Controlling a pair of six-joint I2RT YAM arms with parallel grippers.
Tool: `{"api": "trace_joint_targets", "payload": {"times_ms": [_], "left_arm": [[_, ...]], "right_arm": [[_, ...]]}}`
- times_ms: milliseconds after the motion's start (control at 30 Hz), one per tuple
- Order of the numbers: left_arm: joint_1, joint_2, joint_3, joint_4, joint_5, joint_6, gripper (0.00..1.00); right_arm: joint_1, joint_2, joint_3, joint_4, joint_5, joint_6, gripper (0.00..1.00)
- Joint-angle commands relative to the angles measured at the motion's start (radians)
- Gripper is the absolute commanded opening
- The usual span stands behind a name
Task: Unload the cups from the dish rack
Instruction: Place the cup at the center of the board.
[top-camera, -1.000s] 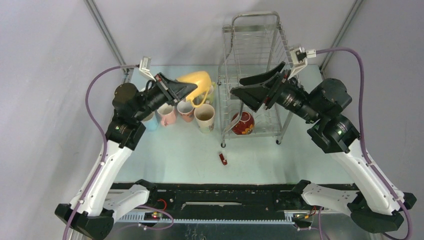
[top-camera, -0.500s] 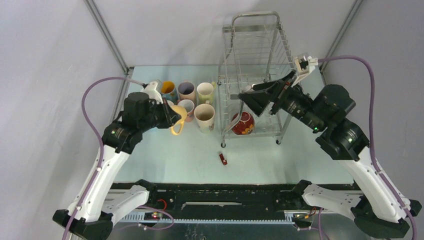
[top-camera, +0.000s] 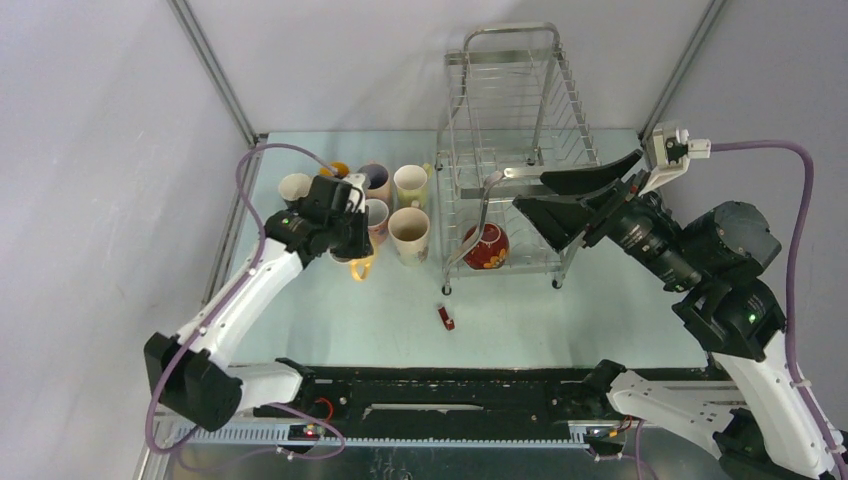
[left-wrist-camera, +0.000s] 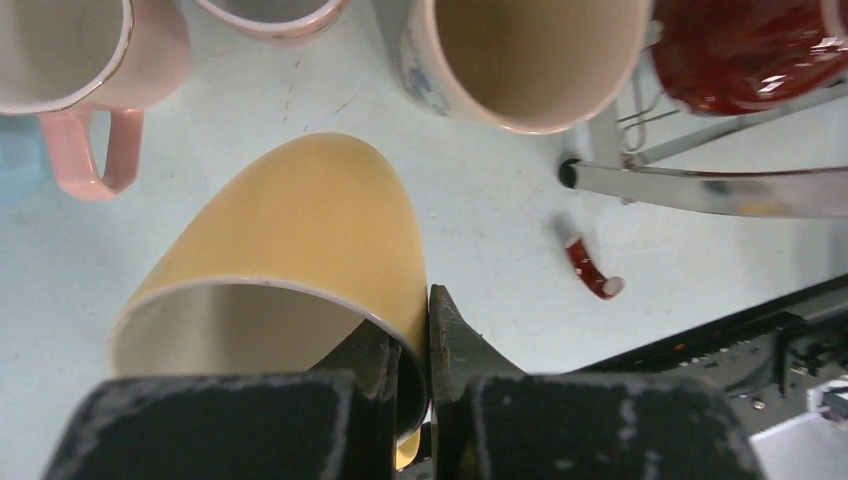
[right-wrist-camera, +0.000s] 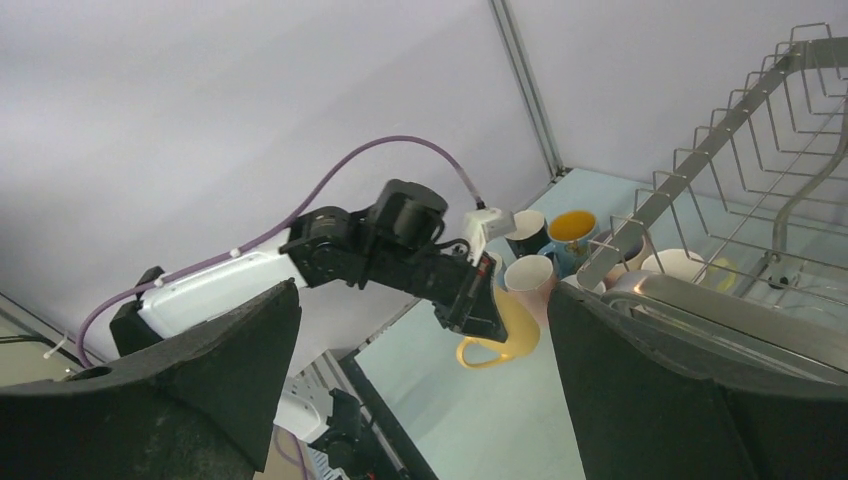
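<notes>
Nearest the arm bases, a small dark red fragment (top-camera: 445, 319) lies alone on the pale table (top-camera: 330, 320). It is no part of the job.

Just beyond it on the left, the left gripper (left-wrist-camera: 428, 310) is clamped on the yellow mug (left-wrist-camera: 300, 220), one finger inside the rim and one outside. The mug hangs tilted, low over the table at the front of the unloaded group. Whether its base touches the surface I cannot tell. A pink mug (left-wrist-camera: 60, 60) and a cream mug (left-wrist-camera: 530, 50) stand upright close behind it, with more cups (top-camera: 385, 185) in a row further back.

The step in hand looks like the set-down of the yellow mug. It probably calls for levelling the mug onto the bare patch in front of the pink one, then letting go and lifting straight off so the neighbours are not knocked.

Further right, one dark red patterned mug (top-camera: 487, 246) sits on the lower tier of the chrome dish rack (top-camera: 515, 100). It is the only cup visible in the rack. The right gripper (top-camera: 532, 193) hovers at the rack's right side with its jaws spread wide and nothing between them. Judging by that, its next move is to reach in under the upper tier for that mug without catching the wires
</notes>
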Motion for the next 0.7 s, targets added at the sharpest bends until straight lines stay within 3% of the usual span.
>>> {"api": "trace_joint_targets", "payload": {"times_ms": [0,667], "left_arm": [[-0.009,0.058,-0.020,0.062,-0.068,0.058,0.00],[-0.022,0.344,-0.001,0.166,-0.079,0.051,0.03]], "right_arm": [[0.013,-0.005,-0.010,0.010,0.015,-0.022,1.00],[0.013,-0.035,-0.037,-0.007,0.022,-0.009,1.00]]}}
